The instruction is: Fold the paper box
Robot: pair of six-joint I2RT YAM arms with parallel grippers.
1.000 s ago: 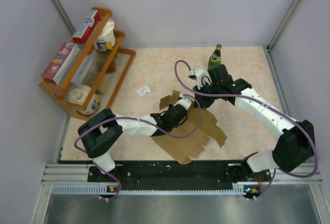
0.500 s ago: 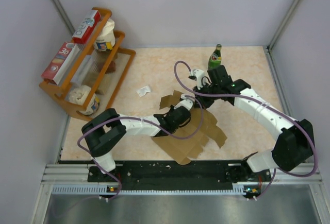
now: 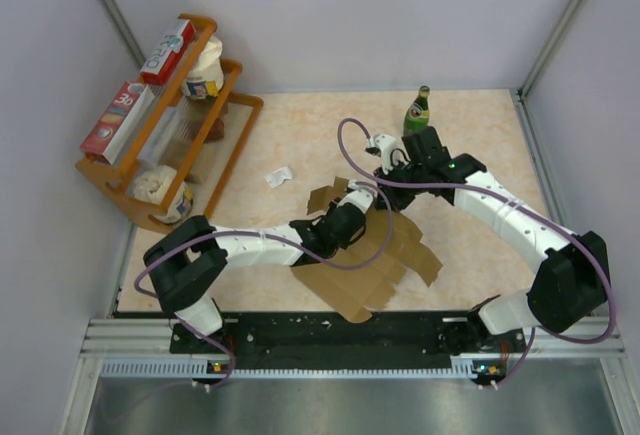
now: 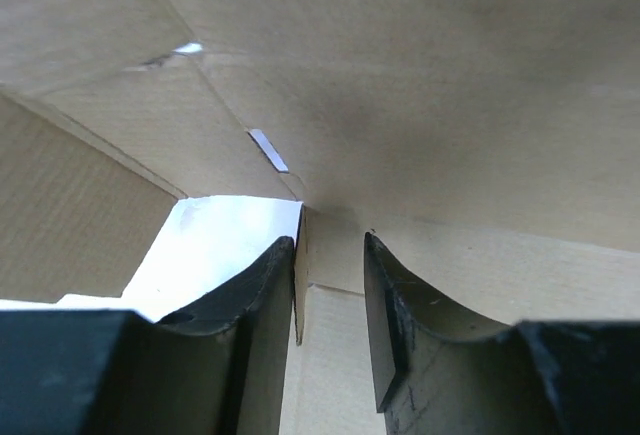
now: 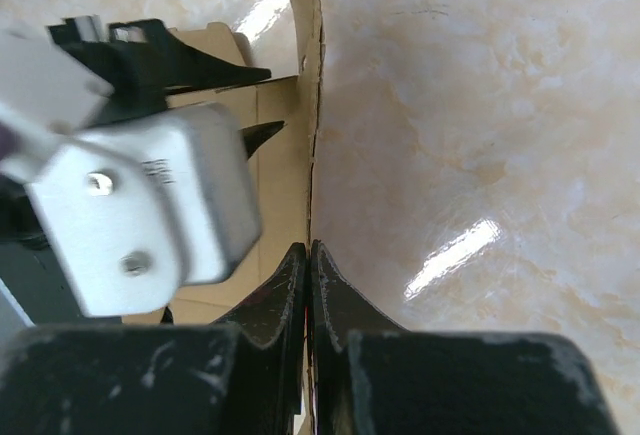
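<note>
1. A rack (image 3: 150, 170) with cartons and tubs stands at the far left, well apart from the work; a white scrap (image 3: 279, 177) lies on the table (image 3: 480, 135) between the rack and the arms.
2. The left gripper (image 4: 328, 245) reaches into the box (image 3: 350, 285) from the left; its jaws stand parted, with a thin flap edge rising between them close to the left finger (image 4: 262, 290), not pinched; cardboard panels fill the view ahead and above.
3. The box sits mid-table just in front of both bases, partly folded; its base lies flat and skew to the table edge, with loose flaps spreading to the right; under the arms I cannot tell its long axis for sure.
4. The right gripper (image 5: 310, 250) is closed on the top edge of a raised wall of the box; that edge runs straight away from its fingertips, with bare table to one side and the left gripper to the other, inside the box.
5. My judgement: the next fold turns on that wall; the right arm holds it upright, and the left gripper, right beside its inner face, is nearer to the flap to be tucked.
6. A green bottle (image 3: 417, 110) stands just behind the right arm, clear of the box.
</note>
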